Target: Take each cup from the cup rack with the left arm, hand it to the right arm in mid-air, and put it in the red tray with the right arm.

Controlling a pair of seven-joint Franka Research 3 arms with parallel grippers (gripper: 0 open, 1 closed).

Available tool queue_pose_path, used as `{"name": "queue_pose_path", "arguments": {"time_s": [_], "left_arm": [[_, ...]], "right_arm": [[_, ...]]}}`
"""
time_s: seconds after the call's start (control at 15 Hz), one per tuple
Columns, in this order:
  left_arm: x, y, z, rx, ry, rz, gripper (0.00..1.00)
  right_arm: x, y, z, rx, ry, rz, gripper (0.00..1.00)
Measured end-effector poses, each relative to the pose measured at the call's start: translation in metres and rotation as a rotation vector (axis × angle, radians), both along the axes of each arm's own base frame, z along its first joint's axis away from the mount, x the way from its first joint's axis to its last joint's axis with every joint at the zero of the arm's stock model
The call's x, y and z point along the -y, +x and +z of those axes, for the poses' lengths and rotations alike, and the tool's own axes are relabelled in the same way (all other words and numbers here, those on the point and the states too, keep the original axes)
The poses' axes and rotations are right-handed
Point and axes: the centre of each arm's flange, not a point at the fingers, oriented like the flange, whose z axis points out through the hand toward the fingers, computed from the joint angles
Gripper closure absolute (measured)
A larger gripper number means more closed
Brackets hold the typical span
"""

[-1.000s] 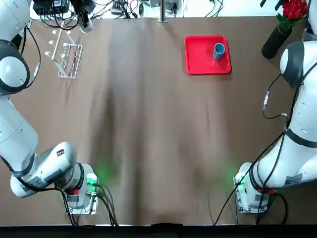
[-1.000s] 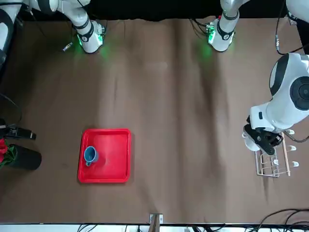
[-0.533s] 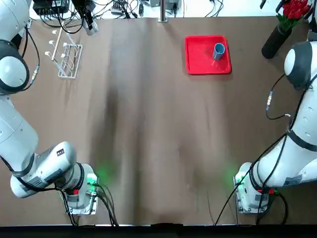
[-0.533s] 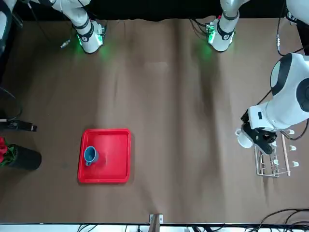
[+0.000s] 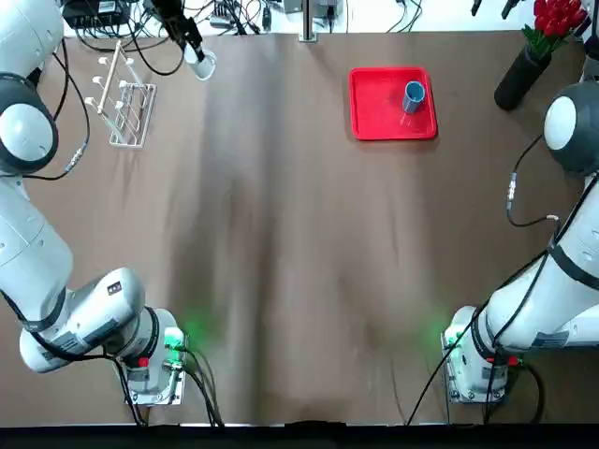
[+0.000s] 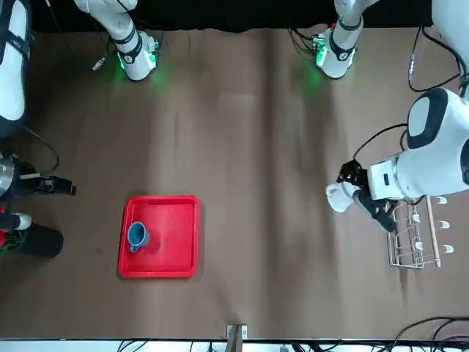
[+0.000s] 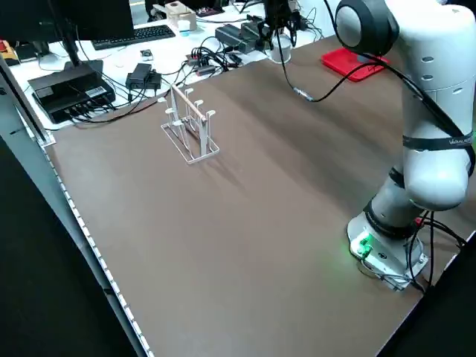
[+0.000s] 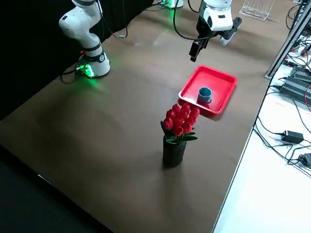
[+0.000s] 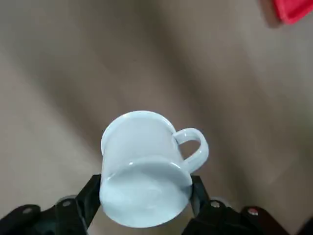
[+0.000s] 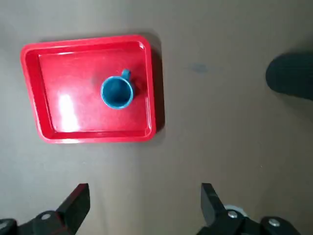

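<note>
White cup (image 9: 144,171) pinched in left gripper (image 9: 145,196), tray-side of rack (image 7: 192,130) | right gripper (image 10: 145,200) spread, beyond rack past tray (image 10: 54,98)

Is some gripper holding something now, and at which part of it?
The left gripper holds the white cup by its body, not the handle; the right gripper holds nothing.

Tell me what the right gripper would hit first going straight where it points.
Probably the bare tabletop beside the red tray; the right gripper seems aimed down, though its exact line is unclear.
</note>
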Motion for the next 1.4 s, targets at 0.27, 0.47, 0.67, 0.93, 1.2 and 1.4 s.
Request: {"name": "queue_pose_path", "arguments": {"time_s": [0.27,0.47,0.67,0.93,1.2,1.4], "left_arm": [[0.044,-0.007,-0.014,-0.105,-0.132,0.037,0.22],[0.087,-0.018,-0.019,-0.182,-0.171,0.071,0.22],[0.133,-0.034,-0.025,-0.291,-0.236,0.103,0.22],[0.165,-0.044,-0.04,-0.404,-0.316,0.114,0.22],[0.179,-0.042,-0.045,-0.474,-0.414,0.169,0.22],[0.186,-0.039,-0.042,-0.515,-0.462,0.246,0.22]], "right_arm": [[-0.021,0.003,-0.006,0.017,0.003,-0.003,0.0],[-0.035,0.004,-0.007,0.025,0.005,0.016,0.0],[-0.045,0.014,0.007,0.143,0.006,0.007,0.0],[-0.048,0.009,0.024,0.173,0.011,0.009,0.0],[-0.08,0.005,0.007,0.138,0.079,0.032,0.0],[-0.113,0.0,-0.003,0.103,0.174,0.049,0.0]]}}
